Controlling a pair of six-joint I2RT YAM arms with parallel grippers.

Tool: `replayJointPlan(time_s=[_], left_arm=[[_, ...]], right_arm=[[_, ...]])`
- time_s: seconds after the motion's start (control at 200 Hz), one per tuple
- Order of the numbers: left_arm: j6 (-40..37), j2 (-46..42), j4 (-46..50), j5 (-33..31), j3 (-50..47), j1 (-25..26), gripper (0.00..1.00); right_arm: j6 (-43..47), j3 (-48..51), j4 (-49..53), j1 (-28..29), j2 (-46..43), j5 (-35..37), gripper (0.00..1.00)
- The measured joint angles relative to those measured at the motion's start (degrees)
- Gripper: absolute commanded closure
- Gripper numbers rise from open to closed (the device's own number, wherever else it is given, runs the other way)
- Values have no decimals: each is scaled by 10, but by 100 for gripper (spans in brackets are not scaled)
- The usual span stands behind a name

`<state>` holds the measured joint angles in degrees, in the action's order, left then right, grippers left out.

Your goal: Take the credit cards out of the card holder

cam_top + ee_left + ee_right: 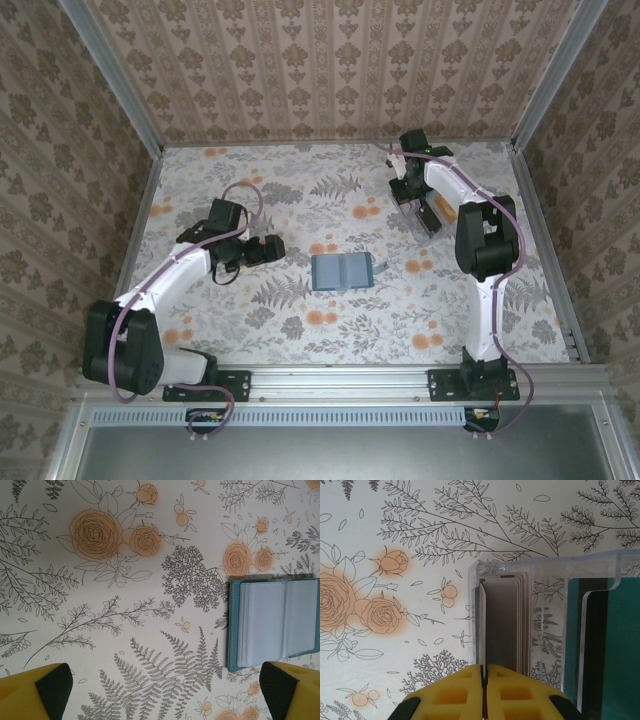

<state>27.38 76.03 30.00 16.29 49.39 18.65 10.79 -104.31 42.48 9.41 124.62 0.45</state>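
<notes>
Finishing drop-off, likely: my right gripper clenched over clear box; left gripper released, card holder at its 3 o'clock, next pinch.

The left arm and right arm have white links and black joints, trailing mauve cables. The yellow fingers carry dark textured pads.
</notes>
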Motion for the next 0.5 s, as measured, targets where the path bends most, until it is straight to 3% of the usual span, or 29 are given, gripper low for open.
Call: replayJointPlan(time_s=[0.14,0.5], left_arm=[[0,0,0,0,-1,0,0],[0,0,0,4,-2,0,0]], right_arm=[[-2,-5,1,0,0,8,76],[-32,-8,1,0,-18,12,67]])
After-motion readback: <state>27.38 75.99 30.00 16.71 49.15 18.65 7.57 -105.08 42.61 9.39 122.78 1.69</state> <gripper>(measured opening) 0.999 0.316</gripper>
